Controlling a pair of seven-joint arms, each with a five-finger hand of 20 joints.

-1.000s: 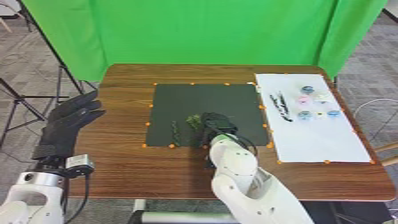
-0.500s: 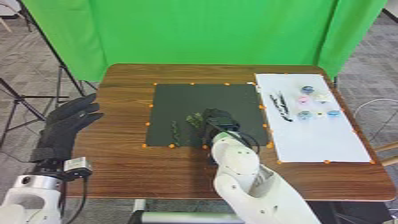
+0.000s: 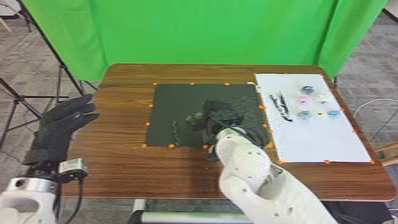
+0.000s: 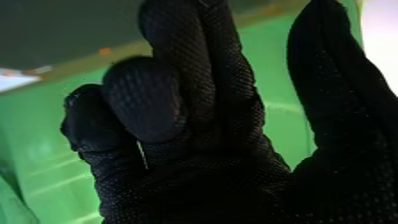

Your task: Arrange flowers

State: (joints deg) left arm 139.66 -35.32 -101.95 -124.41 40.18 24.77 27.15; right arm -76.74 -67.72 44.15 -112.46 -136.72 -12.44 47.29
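Greenery (image 3: 194, 118) | just left of right robot hand (image 3: 220, 115) | thumb spread from fingers

Bright, even light falls on the tabletop (image 3: 115, 150) around my right hand (image 3: 222, 114), and the white sheet (image 3: 324, 137) to its right looks palest. Seen from my wrist, the hand (image 4: 213, 185) sinks into near-black shadow (my palm's weave barely shows), while green cloth (image 4: 44, 150) glows behind my fingers and a washed-out patch (image 4: 382, 45) flares past my thumb.
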